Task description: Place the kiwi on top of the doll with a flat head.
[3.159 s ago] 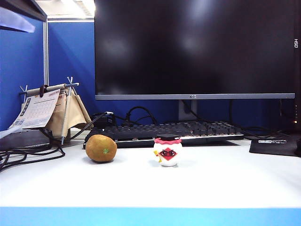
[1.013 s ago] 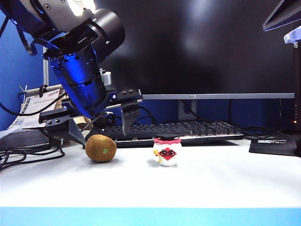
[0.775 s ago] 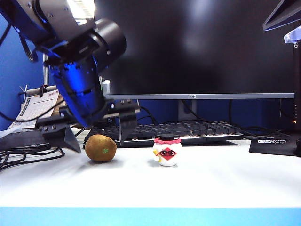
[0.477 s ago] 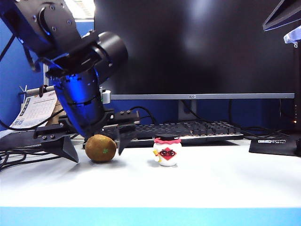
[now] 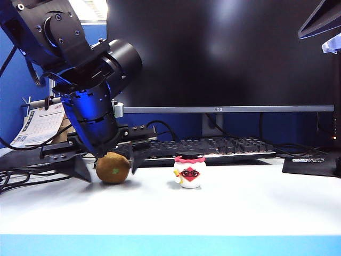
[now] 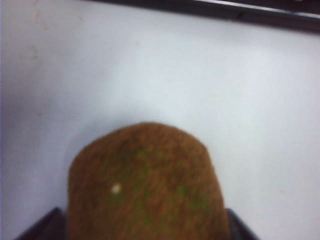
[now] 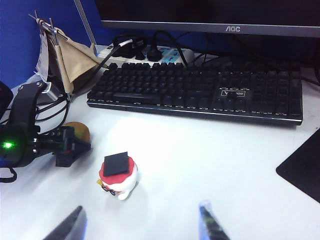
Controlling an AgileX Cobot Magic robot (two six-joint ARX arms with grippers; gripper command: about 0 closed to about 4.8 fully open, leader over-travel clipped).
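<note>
L gripper (image 5: 106, 160) was down at the kiwi (image 5: 113, 167), jaws spread wide either side of it. Kiwi sat on table (image 5: 240, 202), left of the doll (image 5: 189, 170). R gripper (image 7: 140, 222) hung open, well above doll.

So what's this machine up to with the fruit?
The left gripper has come down around the kiwi, a finger on each side, closing in but not clearly gripping; the kiwi sits on the table. The doll stands beside it, its flat cap bare. The right gripper hangs open, away from both.
</note>
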